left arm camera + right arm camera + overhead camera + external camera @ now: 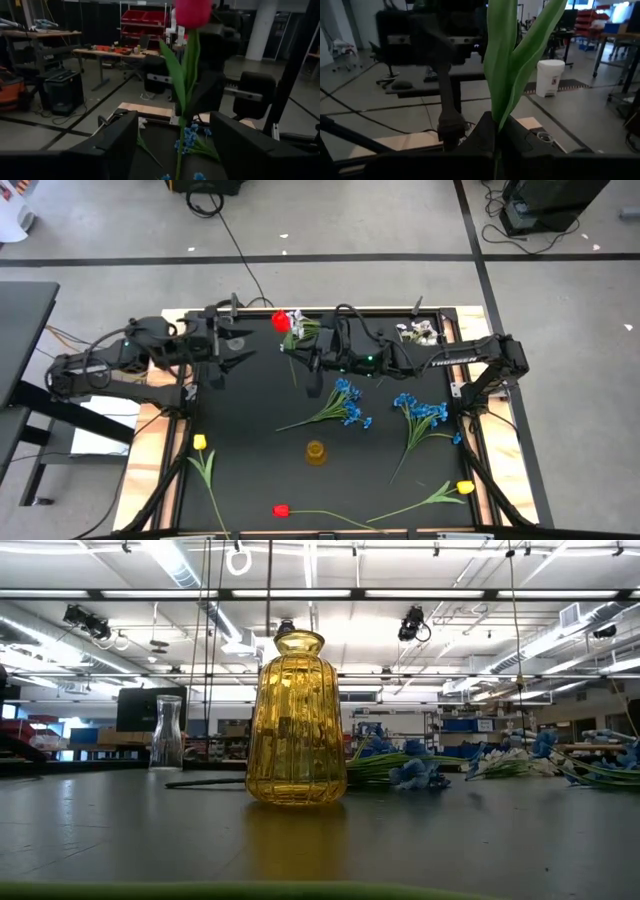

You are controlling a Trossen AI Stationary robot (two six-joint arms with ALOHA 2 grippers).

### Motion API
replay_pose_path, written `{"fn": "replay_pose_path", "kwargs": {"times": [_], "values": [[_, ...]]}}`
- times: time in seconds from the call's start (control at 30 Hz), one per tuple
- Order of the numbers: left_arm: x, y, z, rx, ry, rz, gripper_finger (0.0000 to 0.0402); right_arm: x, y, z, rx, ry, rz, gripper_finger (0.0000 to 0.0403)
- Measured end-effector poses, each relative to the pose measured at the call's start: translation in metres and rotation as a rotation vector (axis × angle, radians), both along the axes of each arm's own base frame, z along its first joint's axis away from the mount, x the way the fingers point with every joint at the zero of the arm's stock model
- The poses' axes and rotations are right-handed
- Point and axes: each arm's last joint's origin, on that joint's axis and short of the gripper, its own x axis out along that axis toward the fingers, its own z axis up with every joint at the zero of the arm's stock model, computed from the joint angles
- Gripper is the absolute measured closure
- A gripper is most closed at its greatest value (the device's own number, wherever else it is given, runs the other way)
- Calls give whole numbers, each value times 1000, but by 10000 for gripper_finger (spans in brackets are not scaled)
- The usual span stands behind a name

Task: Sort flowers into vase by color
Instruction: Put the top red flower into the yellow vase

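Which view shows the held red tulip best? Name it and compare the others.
The left wrist view: the red tulip shows bloom, stem and leaf upright. The high view shows it small; the right wrist view only its leaves in the right tool; the low view, nothing.

Floor: grey concrete (330, 220), dark tape lines across the top of the overhead frame.
Ceiling: long strip lights (320, 593), upper part of the level frame.
Furniture: red bin shelf (142, 20), workbench (115, 52), white bin (550, 77).
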Motion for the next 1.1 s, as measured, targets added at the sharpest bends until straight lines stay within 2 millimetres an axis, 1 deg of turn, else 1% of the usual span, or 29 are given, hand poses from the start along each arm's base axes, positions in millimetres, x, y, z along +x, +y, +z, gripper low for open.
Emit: {"fn": "replay_pose_path", "kwargs": {"times": [0.07, 0.2, 0.37, 0.5, 0.6, 0.7, 0.87, 0.93, 1.1], "values": [[-3, 0, 1, 0, -8, -2, 150, -1, 6, 2, -13, -2, 15, 389], [-3, 0, 1, 1, -10, -2, 150, -10, 16, 11, -11, -24, 43, 389], [1, 0, -1, 0, 6, -2, 150, -17, 27, 17, -13, -30, 81, 389], [2, 0, -1, -1, 11, -3, 150, -17, 32, 17, -37, -25, 198, 389], [3, 0, -1, -1, 12, -3, 150, -16, 33, 9, -67, -5, 323, 389], [4, 0, -2, -1, 15, -3, 150, -16, 34, 1, -40, 25, 432, 389], [4, 0, -2, -1, 14, -4, 150, -18, 42, -3, -25, 36, 612, 389], [4, 0, -2, -1, 14, -4, 150, -19, 47, -10, -23, 67, 658, 389], [4, 0, -2, -1, 14, -4, 150, -20, 53, -27, -18, 113, 688, 389]]}}
